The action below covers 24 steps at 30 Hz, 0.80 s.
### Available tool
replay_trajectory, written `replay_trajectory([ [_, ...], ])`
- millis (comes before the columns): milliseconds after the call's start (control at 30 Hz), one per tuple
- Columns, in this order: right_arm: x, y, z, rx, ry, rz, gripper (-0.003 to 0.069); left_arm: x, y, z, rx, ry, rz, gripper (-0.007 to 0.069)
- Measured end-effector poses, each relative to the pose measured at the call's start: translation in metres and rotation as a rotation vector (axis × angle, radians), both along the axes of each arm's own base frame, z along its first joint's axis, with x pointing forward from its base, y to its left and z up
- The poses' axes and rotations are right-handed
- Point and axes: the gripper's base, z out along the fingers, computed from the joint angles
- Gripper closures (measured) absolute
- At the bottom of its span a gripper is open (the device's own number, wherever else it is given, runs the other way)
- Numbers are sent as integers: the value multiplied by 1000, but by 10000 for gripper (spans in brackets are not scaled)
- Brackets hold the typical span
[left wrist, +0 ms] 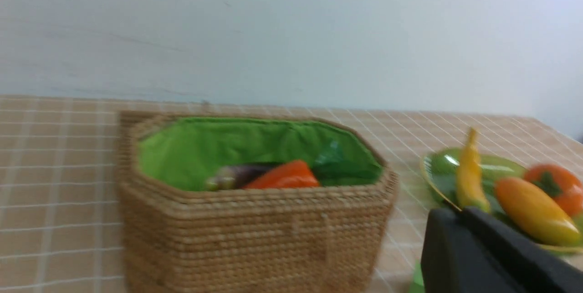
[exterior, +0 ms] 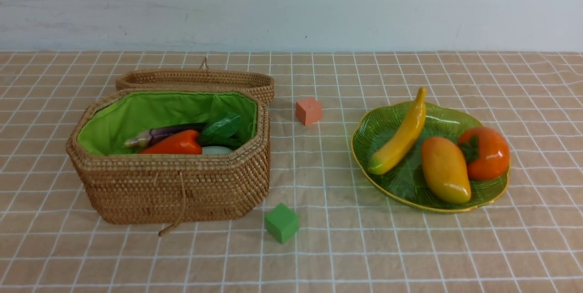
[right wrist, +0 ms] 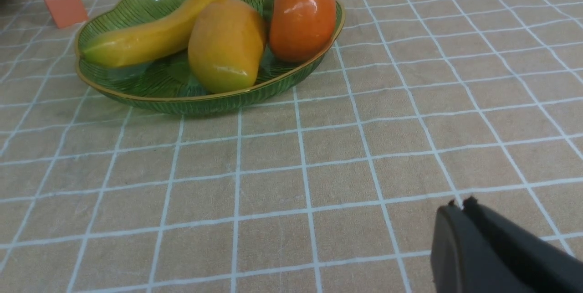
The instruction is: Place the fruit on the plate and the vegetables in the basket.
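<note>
The green plate (exterior: 387,124) on the right holds the fruit: a banana (exterior: 403,136), a mango (exterior: 445,170) and a persimmon (exterior: 487,152). On the left, the open wicker basket (exterior: 182,188) contains the vegetables: eggplant (exterior: 159,136), red pepper (exterior: 175,145), a white radish (exterior: 216,150) and a leafy green gourd (exterior: 223,126). Neither arm shows in the front view. My left gripper (left wrist: 457,211) is shut and empty, near the basket (left wrist: 255,233) and higher than its wall. My right gripper (right wrist: 457,203) is shut and empty over bare cloth, some way from the plate (right wrist: 136,92).
A salmon-orange cube (exterior: 308,110) lies between basket and plate. A green cube (exterior: 282,223) sits in front of the basket's right corner. The basket's lid (exterior: 196,79) lies open behind it. A checked beige cloth covers the table, with a pale wall behind.
</note>
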Motion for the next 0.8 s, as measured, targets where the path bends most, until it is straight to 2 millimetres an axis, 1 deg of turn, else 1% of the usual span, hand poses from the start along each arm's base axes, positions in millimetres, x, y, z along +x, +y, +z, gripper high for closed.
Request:
replay_trajectory([
  [33, 0, 0, 0, 0, 0, 0, 652, 0, 3, -15, -4, -4, 70, 638],
  [67, 0, 0, 0, 0, 0, 0, 652, 1, 3, -17, -3, 3, 80, 638],
  [100, 0, 0, 0, 0, 0, 0, 652, 5, 4, -37, -9, 51, 129, 638],
  [133, 0, 0, 0, 0, 0, 0, 652, 5, 5, -40, -12, 57, 133, 638],
  [167, 0, 0, 0, 0, 0, 0, 652, 8, 5, -60, -26, 124, 157, 638],
  [200, 0, 0, 0, 0, 0, 0, 652, 9, 5, -69, -30, 177, 158, 638],
  [233, 0, 0, 0, 0, -1, 0, 652, 8, 5, -75, -31, 224, 156, 638],
  [267, 0, 0, 0, 0, -1, 0, 652, 7, 4, -84, -43, 312, 152, 638],
  [367, 0, 0, 0, 0, 0, 0, 652, 5, 3, -92, -91, 395, 143, 638],
  [533, 0, 0, 0, 0, 0, 0, 650, 5, 3, -92, -138, 405, 135, 638],
  [800, 0, 0, 0, 0, 0, 0, 643, 5, 3, -92, -147, 407, 136, 638],
])
